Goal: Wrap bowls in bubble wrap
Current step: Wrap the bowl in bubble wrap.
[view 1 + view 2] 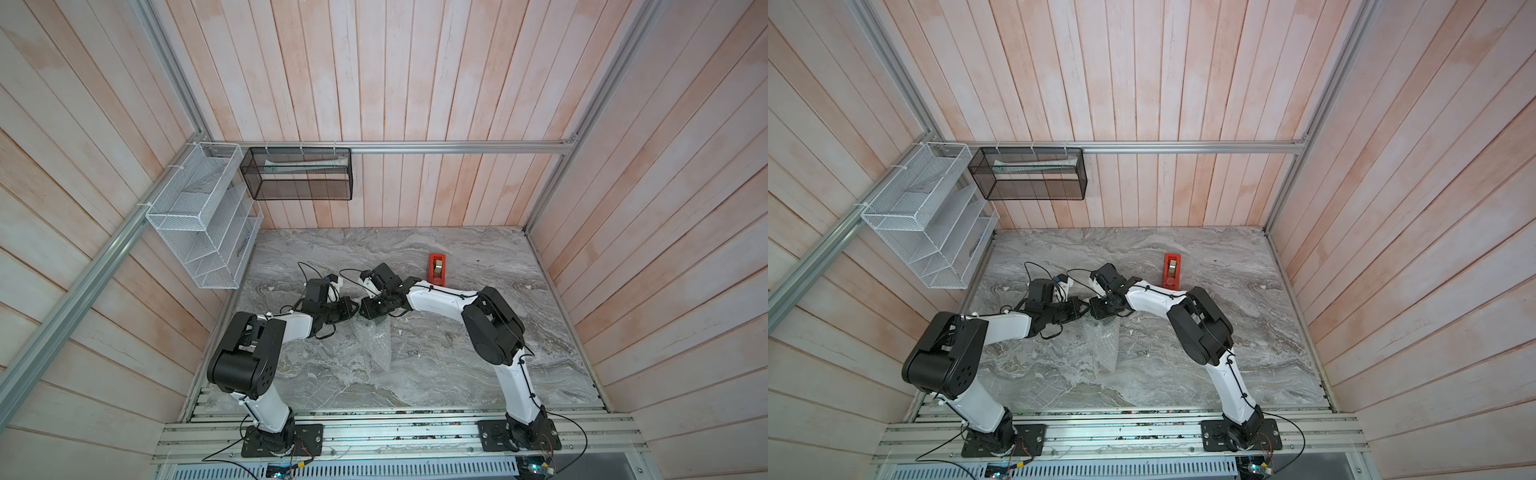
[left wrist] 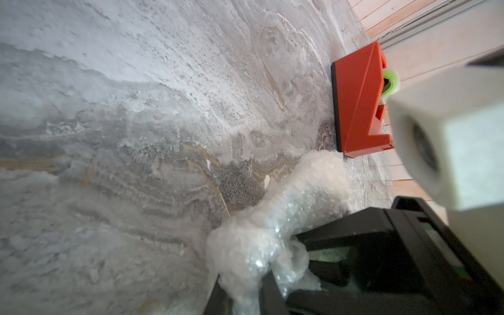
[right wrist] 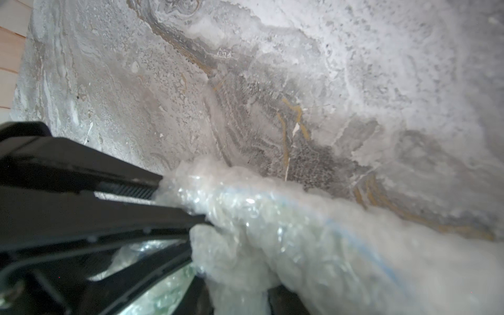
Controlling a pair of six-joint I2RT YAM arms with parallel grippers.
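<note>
Both arms meet over the middle of the marble table, with my left gripper (image 1: 353, 309) and right gripper (image 1: 368, 309) almost touching. The bubble wrap (image 1: 374, 345) trails flat toward the table's front from under them. In the left wrist view my left gripper (image 2: 242, 294) is shut on a whitish bunch of bubble wrap (image 2: 272, 231). In the right wrist view my right gripper (image 3: 237, 297) has a thicker bunch of wrap (image 3: 245, 259) filling the gap between its fingers. The bowl (image 3: 354, 240) shows as a bluish rim line through the wrap. In both top views the bowl is hidden.
A red tape dispenser (image 1: 437, 269) stands behind the right forearm, close to the wrapped bundle in the left wrist view (image 2: 360, 101). A white wire basket (image 1: 199, 216) and a black mesh basket (image 1: 299, 174) hang on the back-left walls.
</note>
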